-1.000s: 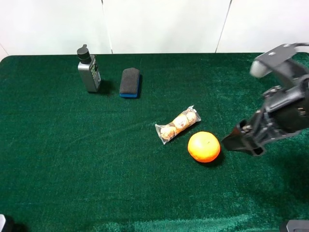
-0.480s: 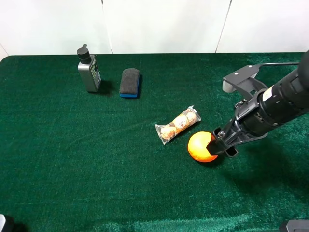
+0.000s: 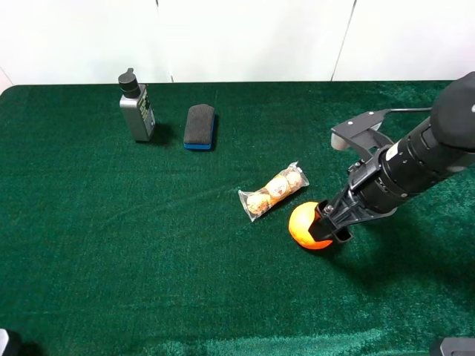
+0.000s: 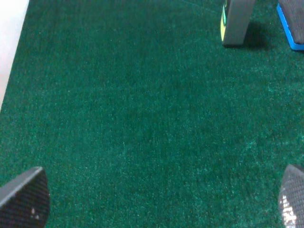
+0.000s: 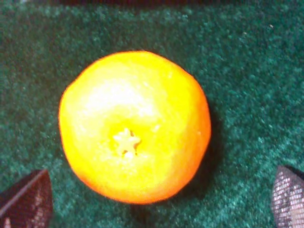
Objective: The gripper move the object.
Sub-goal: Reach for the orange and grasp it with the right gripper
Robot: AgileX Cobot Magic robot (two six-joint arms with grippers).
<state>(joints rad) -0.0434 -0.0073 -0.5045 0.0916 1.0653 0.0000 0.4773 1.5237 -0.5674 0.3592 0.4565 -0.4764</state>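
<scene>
Green felt table (image 3: 111, 259) in the high view carries one orange (image 3: 303, 225) at near right. One clear packet of three beige balls (image 3: 274, 190) lies just beside it, and one eraser (image 3: 200, 126) and one grey bottle (image 3: 137, 110) stand far left. Over the fruit's right side sits the right gripper (image 3: 329, 221).

Left wrist view: the left gripper (image 4: 156, 202) is spread wide over felt, holding nothing, well apart from the fruit.

Right wrist view: the fingertips (image 5: 26, 202) stand wide on either side, with the round orange straight ahead between them, ungripped. The right arm is clearly nearer.

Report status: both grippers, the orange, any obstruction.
Right gripper open, still above the orange, not closed on it. Orange resting on the green cloth. Left gripper open over bare cloth. Packet of balls lies close beside the orange.
</scene>
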